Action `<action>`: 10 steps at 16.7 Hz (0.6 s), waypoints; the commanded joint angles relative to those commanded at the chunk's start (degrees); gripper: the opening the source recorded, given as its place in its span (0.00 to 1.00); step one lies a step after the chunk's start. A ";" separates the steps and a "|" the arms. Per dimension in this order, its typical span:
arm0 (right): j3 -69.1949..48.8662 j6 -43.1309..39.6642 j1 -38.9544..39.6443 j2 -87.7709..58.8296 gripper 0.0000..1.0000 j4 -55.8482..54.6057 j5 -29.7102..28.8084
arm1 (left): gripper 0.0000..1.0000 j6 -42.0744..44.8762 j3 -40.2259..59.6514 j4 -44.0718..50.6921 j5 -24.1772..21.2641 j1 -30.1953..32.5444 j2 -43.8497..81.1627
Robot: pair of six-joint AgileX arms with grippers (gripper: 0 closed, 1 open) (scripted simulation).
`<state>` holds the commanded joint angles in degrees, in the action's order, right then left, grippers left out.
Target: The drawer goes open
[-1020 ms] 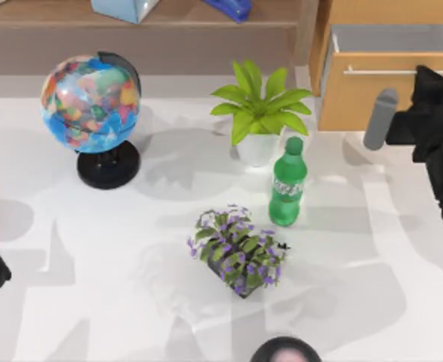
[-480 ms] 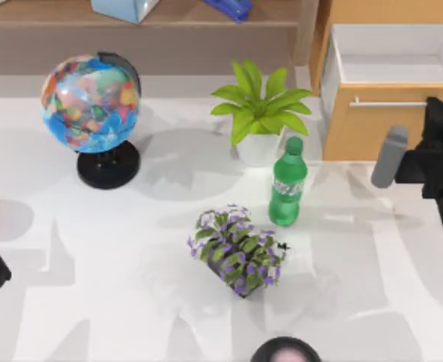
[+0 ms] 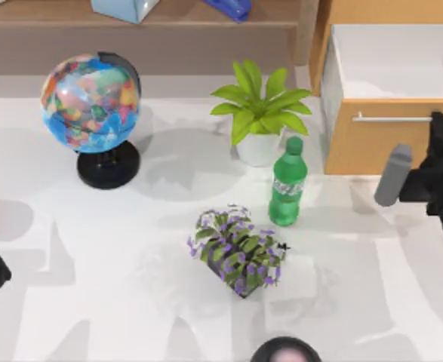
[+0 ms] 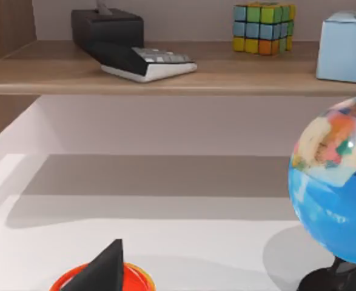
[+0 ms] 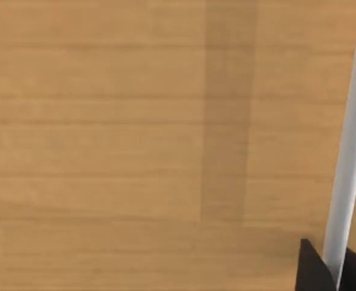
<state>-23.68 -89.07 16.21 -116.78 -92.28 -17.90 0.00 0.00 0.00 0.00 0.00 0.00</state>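
The drawer [image 3: 391,98] sat at the upper right of the top view, pulled well out, white inside showing behind the tan wood front. Its silver bar handle [image 3: 393,118] ran across the front near the top edge.

Right gripper [image 3: 441,124] was at the far right edge of the frame, right at the end of that handle. In the right wrist view the wood front [image 5: 135,139] took up most of the pic, w/ the handle [image 5: 347,157] running down the right side and passing between two dark fingertips [image 5: 314,267] at the lower right corner, so it looked clamped on the bar.

Left arm was parked at the left edge, mid-low in the top view. Can't tell if that one was open or closed tbh.

Other stuff on the table: globe [image 3: 91,105] upper left, green potted plant [image 3: 259,113] top center, green bottle [image 3: 287,188] just below it, purple flower pot [image 3: 238,253] center-low. Left wrist view had the globe [image 4: 338,200] at right and a shelf [image 4: 165,76] w/ a cube puzzle [image 4: 264,27].
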 joint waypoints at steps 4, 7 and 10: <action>7.42 0.16 2.17 2.11 0.00 -5.07 -2.20 | 1.00 0.00 0.00 0.00 0.00 0.00 0.00; 8.06 0.22 2.41 2.34 0.00 -5.64 -2.44 | 1.00 0.00 0.00 0.00 0.00 0.00 0.00; 8.06 0.22 2.41 2.34 0.15 -5.64 -2.44 | 1.00 0.00 0.00 0.00 0.00 0.00 0.00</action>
<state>-15.62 -88.85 18.62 -114.44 -97.92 -20.34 0.00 0.00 0.00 0.00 0.00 0.00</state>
